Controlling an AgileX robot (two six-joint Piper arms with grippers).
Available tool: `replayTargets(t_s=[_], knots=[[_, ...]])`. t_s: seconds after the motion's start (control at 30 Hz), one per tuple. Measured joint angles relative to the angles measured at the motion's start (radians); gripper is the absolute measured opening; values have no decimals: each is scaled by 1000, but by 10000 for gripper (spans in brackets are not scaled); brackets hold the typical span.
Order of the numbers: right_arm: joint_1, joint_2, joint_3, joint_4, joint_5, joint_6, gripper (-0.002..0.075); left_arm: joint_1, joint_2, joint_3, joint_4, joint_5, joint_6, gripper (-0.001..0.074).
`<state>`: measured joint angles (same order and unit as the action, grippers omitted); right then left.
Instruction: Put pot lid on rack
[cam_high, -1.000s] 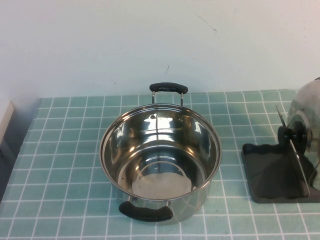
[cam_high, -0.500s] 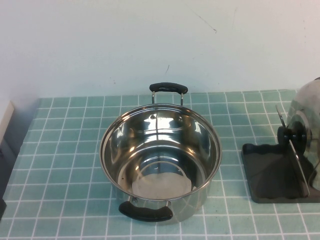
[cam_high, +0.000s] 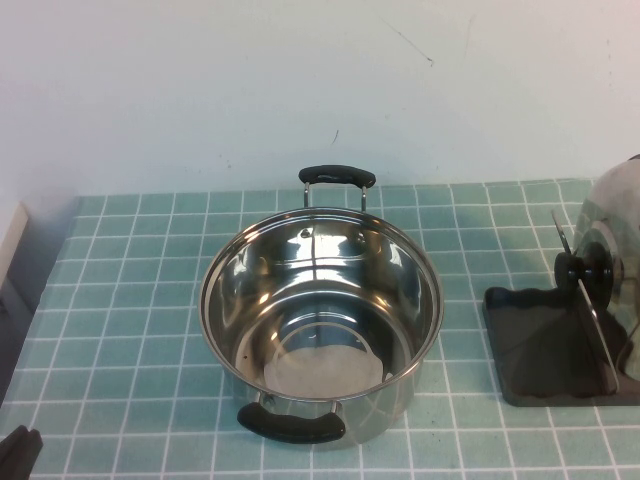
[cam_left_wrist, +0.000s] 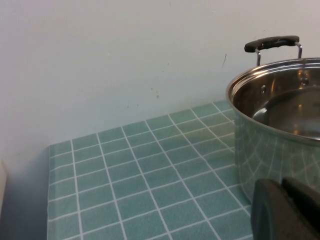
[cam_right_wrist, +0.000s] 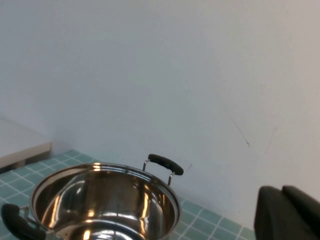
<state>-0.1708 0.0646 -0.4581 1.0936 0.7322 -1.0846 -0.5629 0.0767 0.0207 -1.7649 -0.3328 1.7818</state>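
Observation:
The clear glass pot lid (cam_high: 612, 232) with its black knob (cam_high: 585, 272) stands upright on edge at the right table edge, partly cut off by the frame. It rests in the dark rack (cam_high: 545, 350), behind a thin wire divider (cam_high: 600, 330). My left gripper (cam_high: 18, 452) shows only as a dark tip at the near left corner, far from the lid. In the left wrist view the left gripper (cam_left_wrist: 287, 210) is shut and empty beside the pot. My right gripper (cam_right_wrist: 287, 212) shows only in the right wrist view, shut and empty.
A deep steel pot (cam_high: 320, 320) with two black handles stands open in the middle of the teal tiled table (cam_high: 130, 300); it also shows in the left wrist view (cam_left_wrist: 280, 130) and the right wrist view (cam_right_wrist: 100, 200). A white wall stands behind.
The tip of my left gripper has come into the high view at the near left corner. Pot, lid and rack have not moved.

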Motion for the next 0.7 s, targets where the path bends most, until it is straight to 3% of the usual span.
replayTargets(t_s=[0.2,0.43,0.5,0.67,0.7], knots=[[0,0,72,-85,-52,0,-1,0,0,0,2,2,0,-1],[0,0,139,-127,-243,-28,-1,0,0,0,2,2,0,-2],[0,0,150,-289,-268,60,-1,0,0,0,2,2,0,-1],[0,0,175,-966,-259,692,-1,0,0,0,2,2,-2,-2],[0,0,183,-1033,-266,756,-1,0,0,0,2,2,-2,-1]])
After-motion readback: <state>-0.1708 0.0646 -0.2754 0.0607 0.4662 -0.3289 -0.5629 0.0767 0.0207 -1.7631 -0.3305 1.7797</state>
